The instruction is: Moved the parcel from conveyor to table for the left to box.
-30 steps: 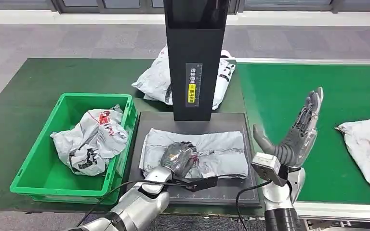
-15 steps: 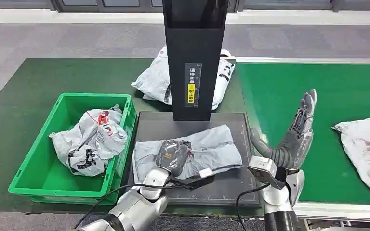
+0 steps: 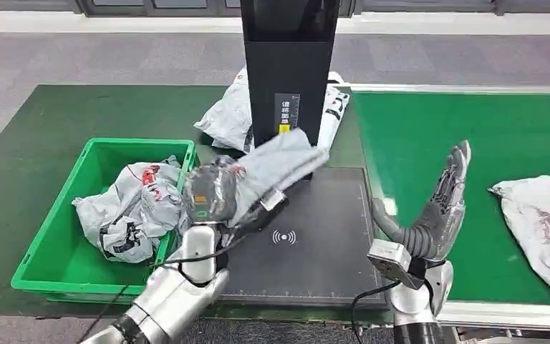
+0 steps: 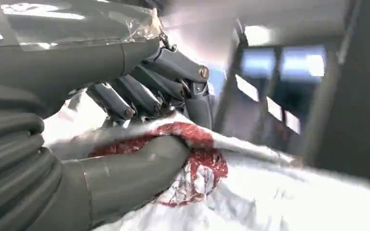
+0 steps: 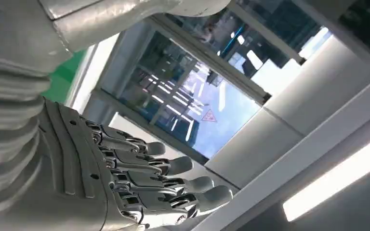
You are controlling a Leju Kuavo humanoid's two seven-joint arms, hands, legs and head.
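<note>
Above the table's left side, my left hand [image 3: 211,192] gripped the parcel [image 3: 276,166]; right hand [image 3: 440,208] fingers spread, empty.

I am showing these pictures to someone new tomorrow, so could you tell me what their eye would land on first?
Most striking is the grey parcel held in the air by the left hand, above the black scanner pad and next to the green bin. Next comes the right hand, raised upright with its fingers stretched out over the edge of the green conveyor, holding nothing.
</note>
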